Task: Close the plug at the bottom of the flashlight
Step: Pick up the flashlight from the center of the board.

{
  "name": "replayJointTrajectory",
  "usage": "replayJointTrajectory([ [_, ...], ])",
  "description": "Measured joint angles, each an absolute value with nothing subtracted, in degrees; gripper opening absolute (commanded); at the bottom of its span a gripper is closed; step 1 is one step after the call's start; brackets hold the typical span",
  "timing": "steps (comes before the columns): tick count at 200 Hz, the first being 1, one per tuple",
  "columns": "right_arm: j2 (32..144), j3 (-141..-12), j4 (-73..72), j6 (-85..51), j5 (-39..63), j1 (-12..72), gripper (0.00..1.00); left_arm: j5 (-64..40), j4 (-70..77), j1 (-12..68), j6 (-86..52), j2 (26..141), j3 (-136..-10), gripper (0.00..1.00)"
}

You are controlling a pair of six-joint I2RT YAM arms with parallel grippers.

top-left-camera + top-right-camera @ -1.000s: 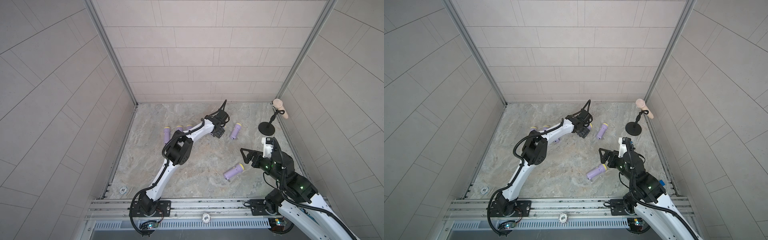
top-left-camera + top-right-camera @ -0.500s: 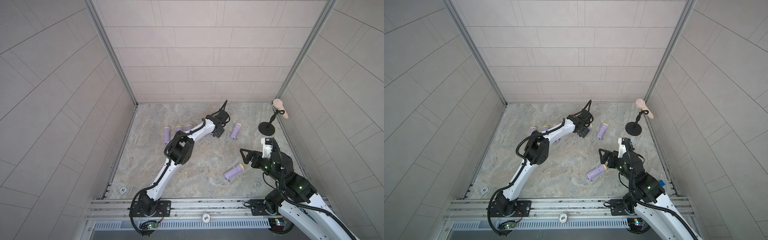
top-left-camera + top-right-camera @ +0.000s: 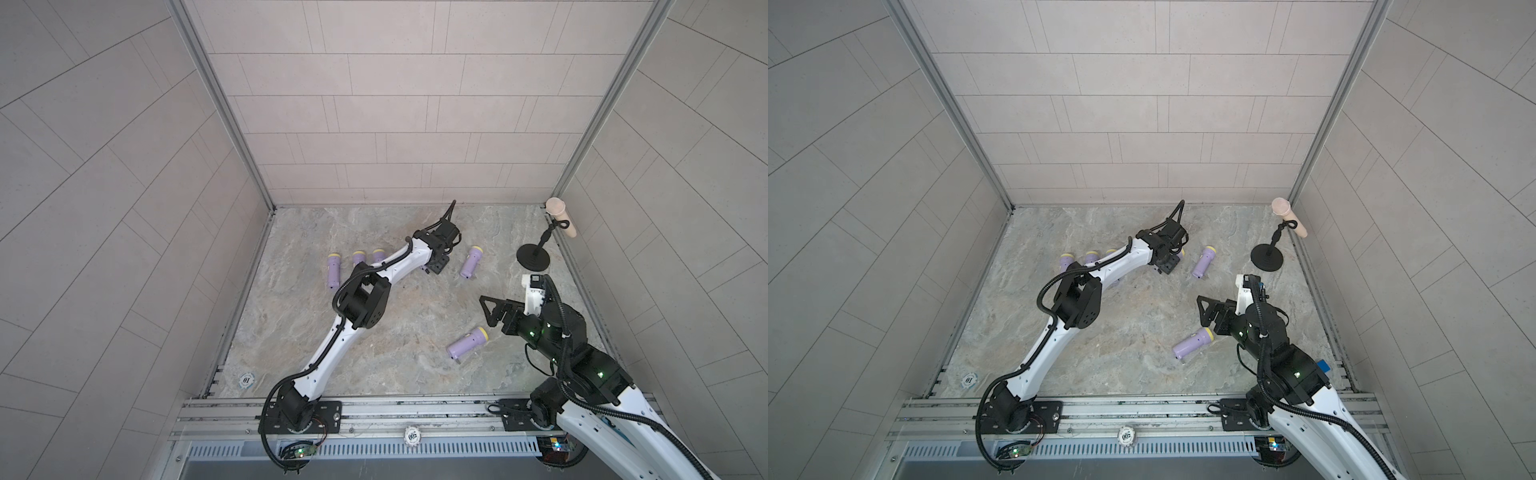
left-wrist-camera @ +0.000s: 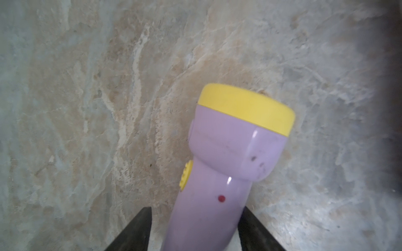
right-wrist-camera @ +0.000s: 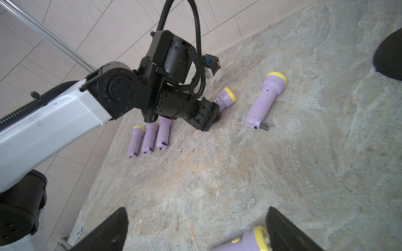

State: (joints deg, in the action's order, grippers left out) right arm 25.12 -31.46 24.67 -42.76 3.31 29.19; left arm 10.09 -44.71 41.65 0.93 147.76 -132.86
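Several lilac flashlights with yellow heads lie on the marble floor. My left gripper [image 3: 436, 267] is down at the far middle, over one flashlight [image 4: 219, 173]. Its jaws straddle the lilac handle; one finger touches it, and a gap shows at the other finger [image 4: 139, 230]. That flashlight's bottom and plug are hidden. Beside it lies another flashlight [image 3: 471, 262] whose plug [image 5: 265, 127] sticks out of its bottom. My right gripper [image 3: 492, 313] hovers open and empty above the near right, just past the head of a further flashlight [image 3: 466, 343].
Three flashlights [image 3: 333, 272] lie side by side at the far left, partly under my left arm. A black round-based stand [image 3: 533, 258] holding a beige cylinder [image 3: 561, 216] is at the far right corner. Tiled walls close in three sides.
My left gripper's jaws have narrowed around the flashlight's handle. The right arm has stayed where it was, jaws wide.
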Motion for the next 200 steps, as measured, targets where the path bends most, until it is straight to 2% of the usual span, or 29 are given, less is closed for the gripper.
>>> replayJointTrajectory([
  [84,25.5,-31.4,24.6,-42.4,3.3,29.2,1.00,11.1,-45.8,41.6,0.9,147.8,-132.9,0.59],
  [200,26.7,-31.4,24.2,-42.4,3.4,29.2,1.00,11.9,-46.5,41.6,0.9,147.9,-132.9,0.46],
])
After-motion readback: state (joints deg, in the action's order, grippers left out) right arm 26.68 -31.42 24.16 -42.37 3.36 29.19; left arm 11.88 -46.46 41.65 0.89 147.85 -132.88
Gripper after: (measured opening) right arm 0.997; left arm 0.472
